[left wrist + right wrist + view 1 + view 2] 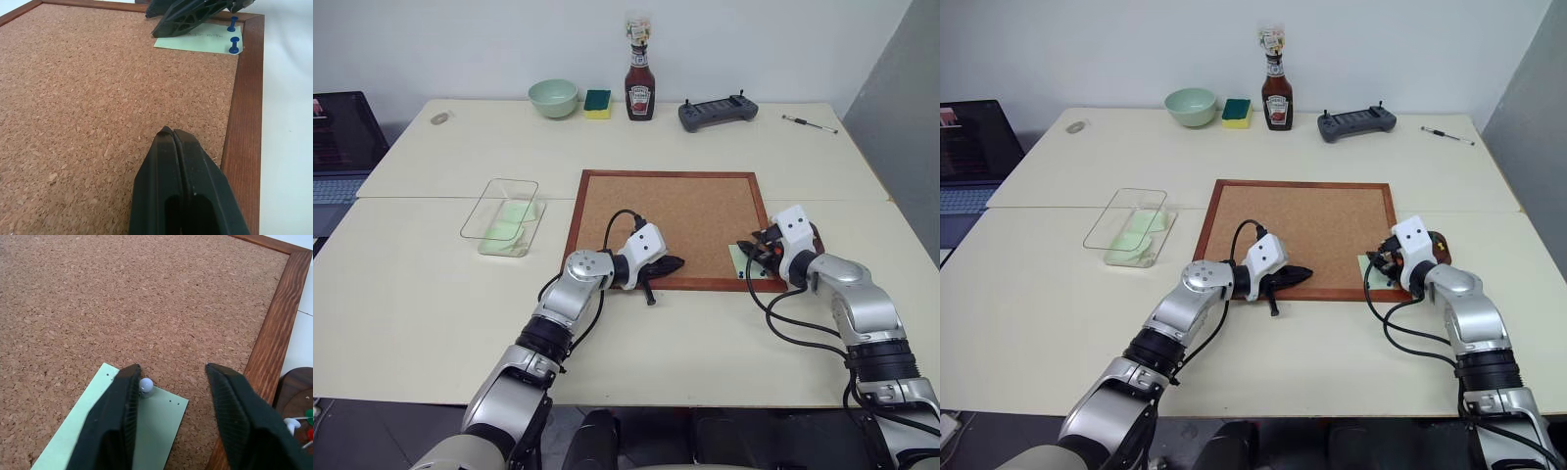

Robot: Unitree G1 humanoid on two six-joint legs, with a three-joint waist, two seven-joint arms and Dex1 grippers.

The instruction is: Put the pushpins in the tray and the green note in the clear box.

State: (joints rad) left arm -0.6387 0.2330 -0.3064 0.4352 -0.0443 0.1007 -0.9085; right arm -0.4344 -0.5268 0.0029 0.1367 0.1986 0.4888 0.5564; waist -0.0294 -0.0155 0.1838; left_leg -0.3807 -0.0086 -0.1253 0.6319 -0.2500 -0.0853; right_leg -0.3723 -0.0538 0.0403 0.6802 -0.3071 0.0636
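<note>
Pale table is carrying a corkboard; at its near right corner, right fingers are hovering half-open around a tiny, hard, slippery pushpin pinning the flimsy green note; pinching its head looks best. Left fingers are resting closed, empty.

The right end effector covers much of the green note. The tray is cut off at the frame edge, and the note's writing is too faint to read.

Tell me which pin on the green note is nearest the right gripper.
The white-headed pin, beside one finger of the right gripper; both blue pins stand by the corkboard frame.
</note>
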